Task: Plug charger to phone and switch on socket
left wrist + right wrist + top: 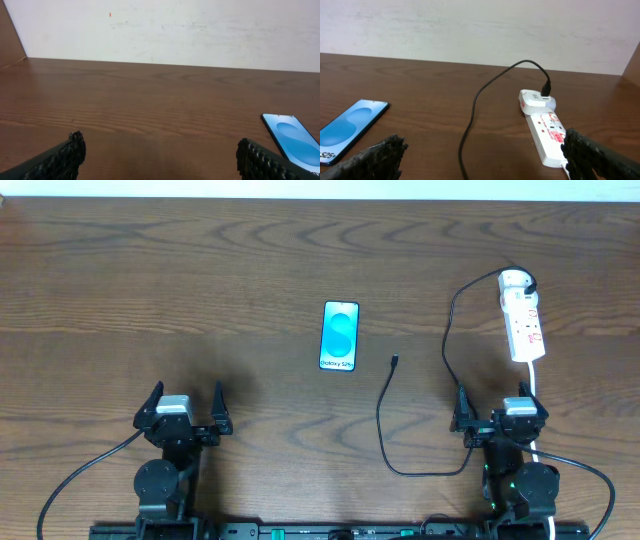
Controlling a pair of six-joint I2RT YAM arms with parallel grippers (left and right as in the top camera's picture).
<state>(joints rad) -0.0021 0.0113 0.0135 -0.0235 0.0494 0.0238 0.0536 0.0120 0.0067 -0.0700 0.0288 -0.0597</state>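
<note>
Brown wood-grain table [200,270] carries everything. Left pincer [185,408] sits at the near edge with its two fingers spread wide and nothing between them. Its wrist view shows ribbed black rubber pads [67,155] in both lower corners with bare board between.

Phone [340,336] lies flat ahead of that pincer and off to its right, well apart. It is a slim black-edged rectangle with a glossy blue-and-white screen. The left wrist view catches only one end of it at the right margin, while the overhead view shows it whole, long side pointing away from the arms.

Charger [381,420] is a thin black cable. Its small connector tip [394,361] rests on the wood just right of the phone, not touching it, ahead and left of the right pincer [500,415]. From the tip the cable curves back toward the arms, loops near that pincer's base, then runs past its left finger to a black plug seated at the rounded far end of the socket [524,320]. Only the overhead view shows the tip. The right wrist view shows the cable arching into a white adapter on the strip.

Right pincer likewise has its fingers wide apart, gripping nothing. The socket, a white plastic strip with red marks, lies ahead of it and slightly right, near but apart. Its white cord [537,380] runs back beside the pincer's right finger.
</note>
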